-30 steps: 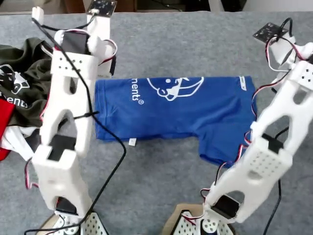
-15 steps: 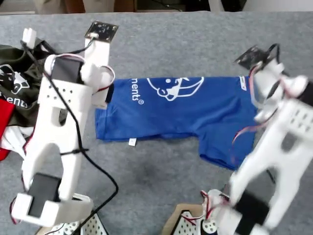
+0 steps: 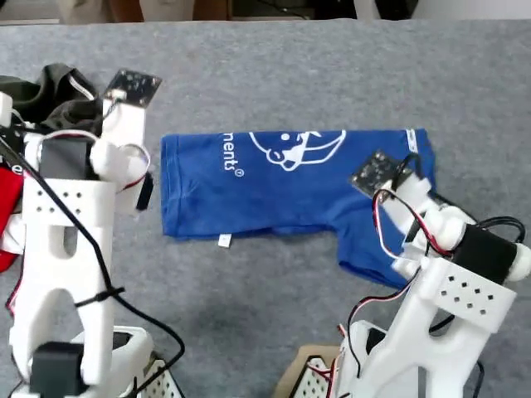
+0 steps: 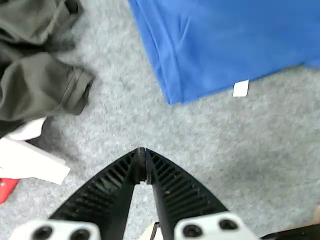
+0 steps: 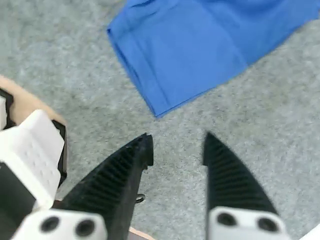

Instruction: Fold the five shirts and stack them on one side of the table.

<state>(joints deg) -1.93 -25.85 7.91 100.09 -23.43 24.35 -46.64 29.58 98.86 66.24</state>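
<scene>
Nearest their bases, both SO-101 arms have drawn back from the blue shirt (image 3: 290, 186) they reached across 1 second ago. The right gripper (image 5: 176, 142), jaws partly open and empty, now hangs over bare grey table (image 3: 332, 66) just short of the hem of the shirt's 1 protruding sleeve (image 5: 165, 75). The left gripper (image 4: 142, 157), fingers pressed together on nothing, has swung off the shirt's left edge and hovers above the cloth-free strip between that edge and the heap of waiting garments.

The shirt itself has not shifted in that second. It lies flat mid-table as a long band, print up, a small white tag (image 4: 240, 88) poking from its near hem, with the sleeve jutting toward the robot at the right end.

Farther left, the dark shirt (image 4: 40, 75) lies crumpled beside white (image 4: 30, 157) and red (image 4: 7, 189) fabric, all unfolded.

The retreat suggests 1 fold is finished and the arms are resetting for the next: probably tucking the sleeve in or doubling the band end to end. With 1 shirt half-folded and the rest in a heap, the job appears to be in its early stage.
</scene>
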